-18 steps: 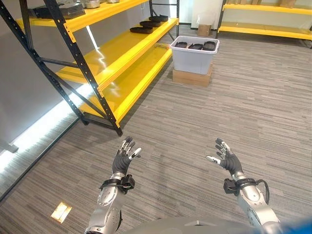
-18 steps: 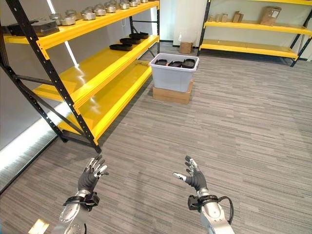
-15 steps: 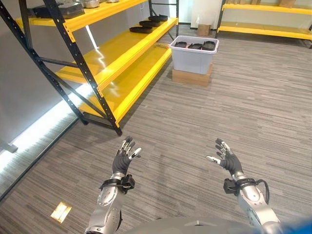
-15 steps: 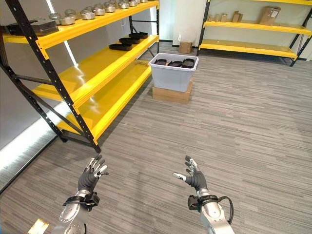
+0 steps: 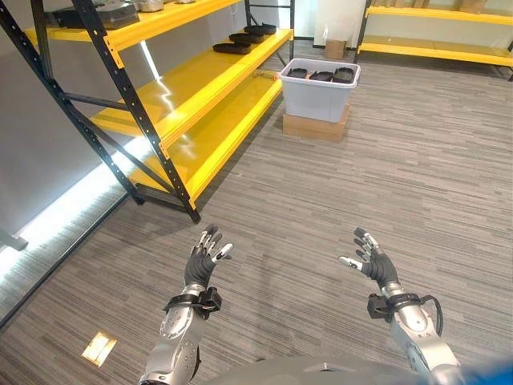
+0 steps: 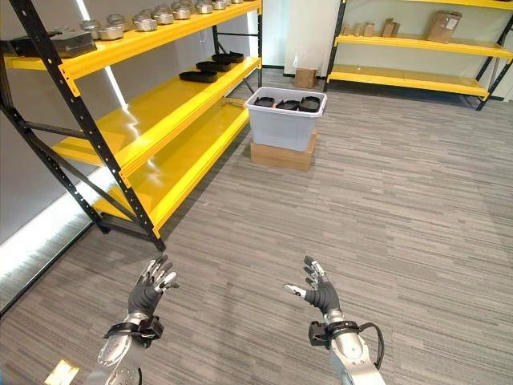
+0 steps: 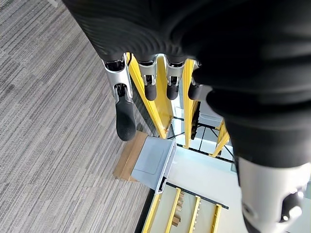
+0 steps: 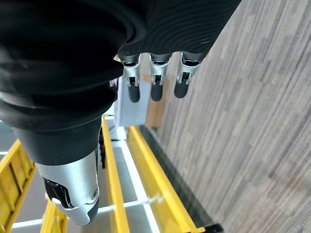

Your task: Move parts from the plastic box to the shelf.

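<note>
While both hands hang over bare grey carpet (image 5: 417, 168), there's lots of open floor ahead. The left hand (image 5: 202, 263) has its fingers spread and relaxed, holding nothing; the right hand (image 5: 371, 261) is the same, w/ straight fingers and the thumb out to the side, empty. They sit well apart from each other.

The plastic box (image 5: 319, 90) is far ahead, a grey tub standing upright on a flat cardboard base (image 5: 315, 127). Dark parts (image 5: 322, 76) lie in a row across its top, approx. level w/ the rim; their own orientation is too small to tell. The box's long side runs across the view, its near wall facing the robot.

The shelf (image 5: 192, 104) is on the robot's left: yellow decks on black uprights, the long axis running away from the robot toward the box, so its far end comes just beside the box's left side. The nearest upright's foot (image 5: 195, 215) stands ahead of the left hand. On the mid deck's far end are a few dark trays (image 6: 210, 68); on the top deck, metal round parts (image 6: 148, 20) and a dark tray (image 6: 60, 44). The lowest deck's front edge borders the open carpet.

A 2nd yellow shelf (image 6: 409, 80) runs along the far wall w/ boxes (image 6: 443, 24) on it, and a small cardboard box (image 6: 304, 77) sits on the floor behind the tub.
</note>
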Motion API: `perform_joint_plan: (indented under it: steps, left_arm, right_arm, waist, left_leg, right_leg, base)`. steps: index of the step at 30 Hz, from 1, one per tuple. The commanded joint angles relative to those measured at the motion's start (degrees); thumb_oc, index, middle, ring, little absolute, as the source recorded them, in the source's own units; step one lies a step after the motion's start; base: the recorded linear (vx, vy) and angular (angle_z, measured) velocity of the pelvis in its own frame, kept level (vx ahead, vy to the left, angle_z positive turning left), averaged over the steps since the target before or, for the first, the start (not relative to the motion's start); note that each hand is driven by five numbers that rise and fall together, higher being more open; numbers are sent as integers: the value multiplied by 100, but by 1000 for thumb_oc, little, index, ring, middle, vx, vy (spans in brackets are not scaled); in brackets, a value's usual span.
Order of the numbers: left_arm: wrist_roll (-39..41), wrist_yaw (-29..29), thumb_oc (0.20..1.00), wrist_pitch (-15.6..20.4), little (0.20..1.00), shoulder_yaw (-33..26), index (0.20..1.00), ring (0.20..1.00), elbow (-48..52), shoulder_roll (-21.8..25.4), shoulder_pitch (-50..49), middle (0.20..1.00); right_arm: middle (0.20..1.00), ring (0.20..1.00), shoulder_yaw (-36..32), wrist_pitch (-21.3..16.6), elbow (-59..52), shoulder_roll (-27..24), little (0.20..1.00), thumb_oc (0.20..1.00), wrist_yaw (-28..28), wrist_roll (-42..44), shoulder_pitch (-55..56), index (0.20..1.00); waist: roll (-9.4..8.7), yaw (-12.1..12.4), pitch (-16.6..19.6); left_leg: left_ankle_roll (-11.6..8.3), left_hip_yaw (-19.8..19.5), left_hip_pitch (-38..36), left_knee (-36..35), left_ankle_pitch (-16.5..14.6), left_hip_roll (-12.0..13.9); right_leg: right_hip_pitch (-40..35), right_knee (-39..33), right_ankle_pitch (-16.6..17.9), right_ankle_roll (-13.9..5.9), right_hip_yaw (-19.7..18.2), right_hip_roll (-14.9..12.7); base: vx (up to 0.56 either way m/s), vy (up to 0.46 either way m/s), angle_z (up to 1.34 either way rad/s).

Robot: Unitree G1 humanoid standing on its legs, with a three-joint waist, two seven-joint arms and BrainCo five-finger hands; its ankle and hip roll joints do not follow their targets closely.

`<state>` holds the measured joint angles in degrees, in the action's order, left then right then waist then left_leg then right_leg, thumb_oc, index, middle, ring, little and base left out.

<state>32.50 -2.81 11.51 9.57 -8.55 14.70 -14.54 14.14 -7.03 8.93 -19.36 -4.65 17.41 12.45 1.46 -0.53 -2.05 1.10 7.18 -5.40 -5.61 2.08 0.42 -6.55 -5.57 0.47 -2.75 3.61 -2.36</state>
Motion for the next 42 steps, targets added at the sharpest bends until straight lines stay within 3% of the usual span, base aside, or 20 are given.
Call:
perform_joint_plan:
  steps: [1,21,22,23,26,32,35,36,37,38,39,42]
  left_arm:
    - [-137,81,1000,179,1000,-26,1000,1000,169,325,240,1000]
    - [-201,43,1000,220,1000,-79,1000,1000,164,340,282,1000]
    - [-185,49,1000,228,1000,-85,1000,1000,179,349,291,1000]
    - [-144,52,1000,248,1000,-88,1000,1000,159,385,361,1000]
    - [-80,64,1000,259,1000,-60,1000,1000,186,415,441,1000]
    - [-117,42,1000,250,1000,2,1000,1000,244,518,591,1000]
    - [-248,17,1000,222,1000,-7,1000,1000,256,558,604,1000]
    - [-249,16,1000,222,1000,-8,1000,1000,257,558,603,1000]
    - [-309,4,1000,207,1000,-8,1000,1000,266,587,620,1000]
    - [-337,8,1000,201,1000,-4,1000,1000,284,630,643,1000]
    - [-502,-22,1000,220,1000,2,1000,1000,329,660,679,1000]
    - [-490,-16,1000,212,1000,38,1000,1000,283,624,728,1000]
  right_arm:
    - [1000,1000,-35,-197,-210,9,1000,1000,29,154,-194,1000]
    - [1000,1000,-56,-215,-154,2,1000,1000,42,219,-263,1000]
    - [1000,1000,-47,-220,-132,-13,1000,1000,50,227,-300,1000]
    - [1000,1000,-22,-238,-108,-46,1000,1000,60,240,-401,1000]
    - [1000,1000,-11,-249,-68,-78,1000,1000,59,261,-507,1000]
    - [1000,1000,39,-221,-9,-24,1000,1000,88,246,-664,1000]
    - [1000,1000,61,-199,12,70,1000,1000,95,241,-627,1000]
    - [1000,1000,62,-199,12,70,1000,1000,95,241,-628,1000]
    - [1000,1000,110,-195,-23,119,1000,1000,119,298,-571,1000]
    - [1000,1000,131,-208,-30,126,1000,1000,140,307,-560,1000]
    - [1000,1000,129,-208,-10,126,1000,1000,153,294,-551,1000]
    - [1000,1000,116,-226,-24,97,1000,1000,137,325,-537,1000]
  waist:
    - [-237,38,-1]
    - [-302,69,-80]
    - [-320,89,-118]
    - [-393,129,-216]
    - [-418,166,-244]
    - [-290,143,-331]
    - [-207,85,-426]
    - [-216,93,-423]
    - [-169,31,-537]
    - [-133,17,-590]
    - [-7,-10,-715]
    - [-11,-122,-773]
  left_leg:
    - [-265,-210,-71,61,-299,229]
    - [-234,-171,-48,61,-302,224]
    - [-220,-169,-18,143,-310,214]
    - [-199,-168,297,685,-497,171]
    - [-149,-186,564,1063,-693,83]
    - [135,-274,543,1141,-911,-151]
    - [341,-370,370,1102,-971,-320]
    - [345,-360,374,1102,-971,-330]
    - [464,-443,216,1163,-1082,-436]
    - [528,-444,187,1231,-1124,-452]
    - [606,-390,20,1388,-1301,-518]
    - [586,-472,-39,1602,-1426,-599]
  right_leg:
    - [11,57,148,-444,103,-447]
    - [85,57,168,-463,66,-466]
    - [76,57,171,-458,49,-480]
    - [90,57,199,-447,36,-548]
    - [137,104,214,-470,58,-637]
    - [682,1390,138,-634,-22,-856]
    - [1170,2523,616,-646,-207,-974]
    - [1194,2554,603,-651,-224,-983]
    - [1527,3305,963,-600,-350,-990]
    - [1715,3670,1030,-574,-343,-968]
    - [2265,4223,753,-526,-56,-945]
    - [2507,4027,578,-502,-43,-726]
  base:
    - [0,0,0]
    - [2,1,0]
    - [-32,2,-4]
    - [-44,9,-5]
    - [3,86,-3]
    - [27,181,3]
    - [40,206,5]
    - [70,239,29]
    - [63,236,34]
    - [154,420,29]
    - [108,264,11]
    - [184,77,-18]
